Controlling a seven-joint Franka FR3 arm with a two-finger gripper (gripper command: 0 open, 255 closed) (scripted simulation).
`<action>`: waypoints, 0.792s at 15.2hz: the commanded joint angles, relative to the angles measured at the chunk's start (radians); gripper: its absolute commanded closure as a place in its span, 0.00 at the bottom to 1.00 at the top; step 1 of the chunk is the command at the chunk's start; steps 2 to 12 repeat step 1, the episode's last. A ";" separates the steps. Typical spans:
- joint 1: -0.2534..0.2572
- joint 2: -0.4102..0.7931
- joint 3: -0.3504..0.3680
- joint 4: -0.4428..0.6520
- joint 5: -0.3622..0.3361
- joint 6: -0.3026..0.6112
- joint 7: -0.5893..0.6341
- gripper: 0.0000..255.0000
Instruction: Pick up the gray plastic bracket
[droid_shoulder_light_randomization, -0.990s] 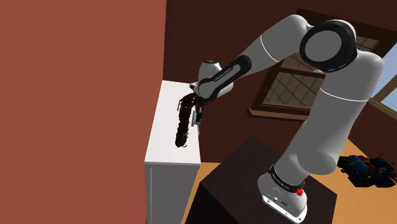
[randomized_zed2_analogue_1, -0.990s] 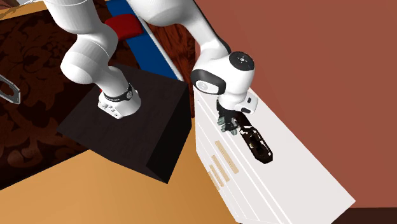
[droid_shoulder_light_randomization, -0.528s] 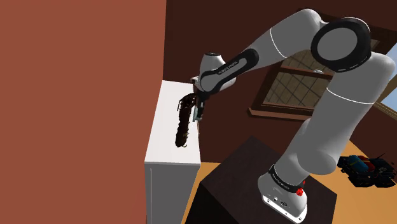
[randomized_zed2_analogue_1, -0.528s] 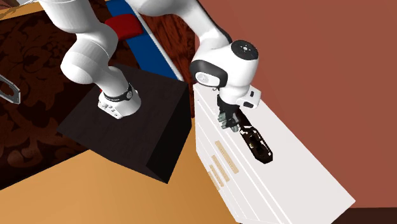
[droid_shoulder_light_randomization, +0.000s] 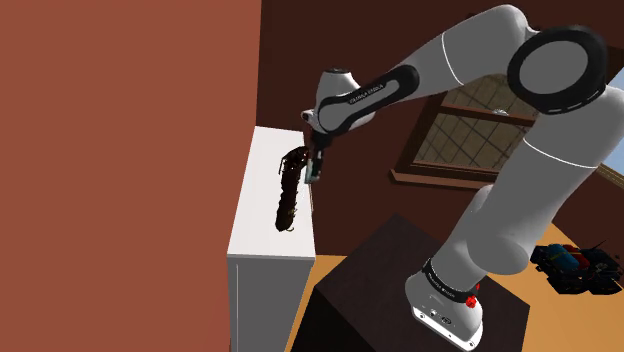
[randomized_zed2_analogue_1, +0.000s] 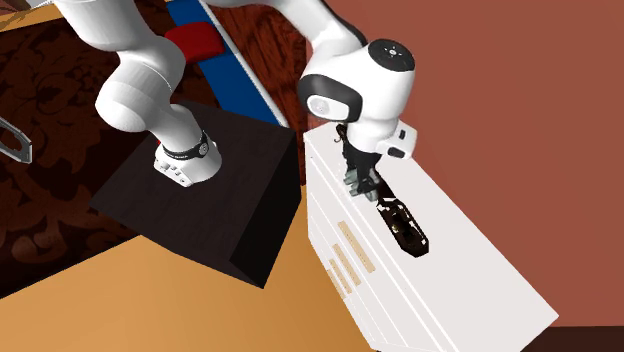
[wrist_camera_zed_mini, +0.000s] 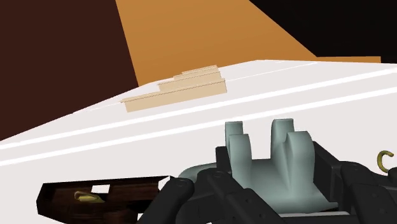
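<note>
White cabinet (droid_shoulder_light_randomization: 256, 205) w/ pale wood handles (wrist_camera_zed_mini: 175, 86) carries a long dark-brown object (droid_shoulder_light_randomization: 289, 195) lying lengthwise on top. All-black two-finger gripper (randomized_zed2_analogue_1: 360, 186) hangs just above the top beside that object's end, fingers clamped on the small pale grey-green bracket (wrist_camera_zed_mini: 273, 168). The bracket is clear of the surface, its four stubby prongs pointing away from the hand twd the cabinet, long axis approx. along the fingers.

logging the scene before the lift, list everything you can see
cabinet: one, white with tan handles, against the red-brown wall
long object: one, dark brown, lying on the cabinet top
bracket: one, pale grey-green, clasped in the gripper
window: one, brown frame, behind the arm
stand: one, black box, on the orange floor
arm: one, white with dark joints, on the stand
gripper: one, black, shut on the bracket
</note>
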 joint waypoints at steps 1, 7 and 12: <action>0.000 -0.005 0.000 0.004 -0.001 -0.009 0.001 1.00; 0.000 -0.005 0.000 0.004 -0.001 -0.009 0.001 1.00; 0.000 -0.005 0.000 0.004 -0.001 -0.009 0.001 1.00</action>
